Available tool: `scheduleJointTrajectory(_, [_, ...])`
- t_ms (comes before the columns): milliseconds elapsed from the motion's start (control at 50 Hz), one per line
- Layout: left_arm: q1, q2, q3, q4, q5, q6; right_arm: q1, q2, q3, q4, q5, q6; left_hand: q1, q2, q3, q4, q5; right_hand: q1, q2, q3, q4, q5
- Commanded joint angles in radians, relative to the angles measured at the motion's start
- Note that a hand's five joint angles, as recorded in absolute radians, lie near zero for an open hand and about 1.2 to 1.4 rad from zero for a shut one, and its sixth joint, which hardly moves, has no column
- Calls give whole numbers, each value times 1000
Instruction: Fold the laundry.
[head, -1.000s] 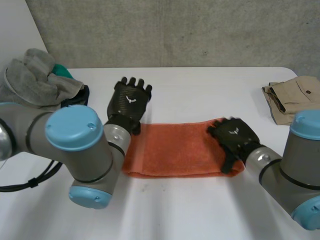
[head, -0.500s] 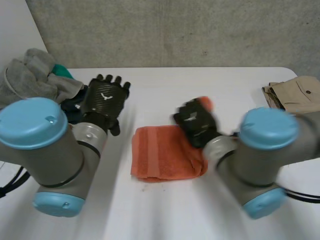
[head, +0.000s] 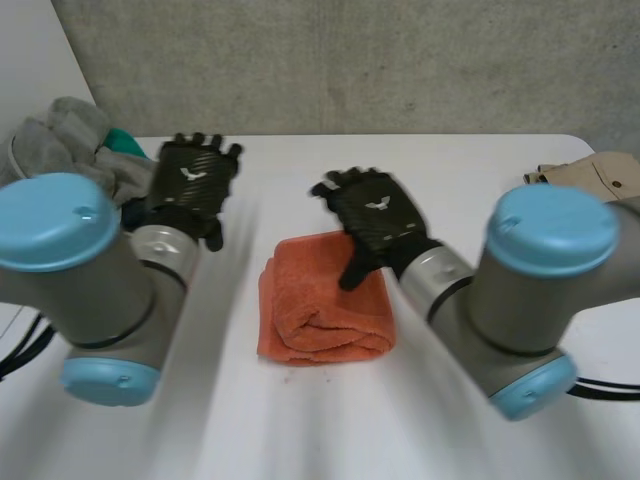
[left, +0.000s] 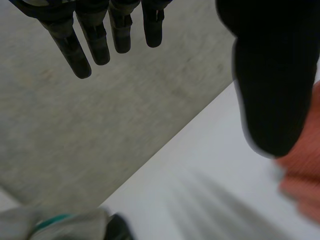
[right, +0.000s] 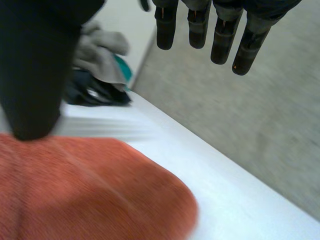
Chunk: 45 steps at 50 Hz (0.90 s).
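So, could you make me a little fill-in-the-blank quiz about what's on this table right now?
The folded towel on the white table is ____.
The right hand, held open, is over the ____.
The grey laundry pile lies on the robot's ____ side.
The beige garment lies on its ____ side.
Missing words: orange; towel; left; right.

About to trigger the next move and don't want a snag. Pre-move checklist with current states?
1. Fold done: orange towel a compact stack on the table: ok.
2. Right side: right hand open, fingers straight, holding nothing: ok.
3. Its thumb clear of the towel: cannot tell, overlaps the far edge.
4. Left side: left hand open, empty, off the towel: ok.
5. Left hand clear of the laundry pile: cannot tell, they overlap in head view.
6. The beige garment apart from the towel: ok.
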Motion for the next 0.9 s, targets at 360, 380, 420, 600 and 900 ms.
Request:
scheduleJointTrajectory(360, [-157, -331, 228, -268, -115, -37, -54, 240, -200, 301, 67, 87, 51, 34, 25, 35, 19, -38, -48, -38, -64, -67])
scheduleJointTrajectory(380, [-154, -331, 223, -277, -123, -20, -50, 256, -213, 309, 67, 85, 51, 34, 25, 35, 19, -38, -48, -38, -64, -67])
scheduleJointTrajectory(420, [-146, -332, 217, -293, -134, 11, -46, 285, -236, 323, 70, 82, 51, 34, 25, 35, 19, -38, -48, -38, -64, -67])
scheduleJointTrajectory(600, [-154, -314, 196, -306, -134, 63, -40, 323, -283, 347, 115, -24, 46, 28, 19, 29, 13, -38, -48, -38, -64, -67])
scheduleJointTrajectory(900, [-94, -69, 234, -294, 146, 54, -26, -22, 132, 68, 104, -94, 43, 25, 16, 26, 10, -38, -48, -38, -64, -67])
